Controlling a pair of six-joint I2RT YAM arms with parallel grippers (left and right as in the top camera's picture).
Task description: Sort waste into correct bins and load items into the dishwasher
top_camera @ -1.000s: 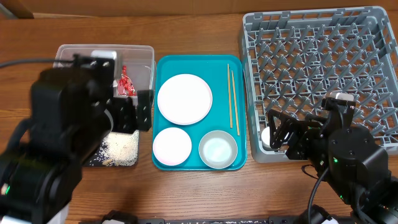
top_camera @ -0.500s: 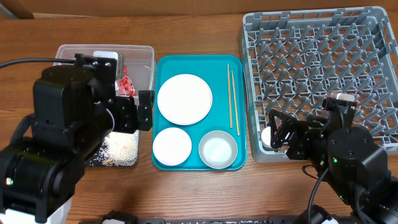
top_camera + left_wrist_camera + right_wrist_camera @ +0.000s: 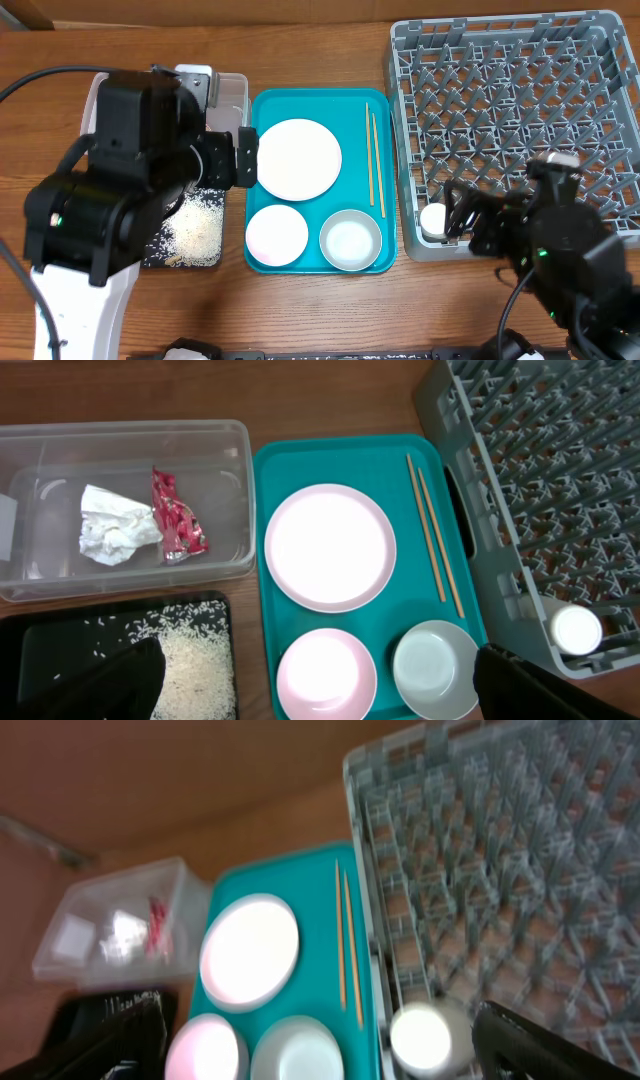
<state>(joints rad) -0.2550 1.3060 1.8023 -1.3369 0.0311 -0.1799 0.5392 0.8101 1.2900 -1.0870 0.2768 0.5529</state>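
A teal tray (image 3: 353, 190) lies flat on the brown wooden table (image 3: 300, 50)

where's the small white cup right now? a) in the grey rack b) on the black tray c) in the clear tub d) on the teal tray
a, the small white cup sits in a corner cell of the grey rack.

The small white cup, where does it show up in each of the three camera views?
Overhead: the cup is right of centre, in the lower-left corner of the grey rack.
Left wrist: the cup is at lower right, in the rack's corner.
Right wrist: the cup is blurred, at the bottom edge, right of centre.
Shared landmark: the chopsticks on the teal tray, just left of the rack.
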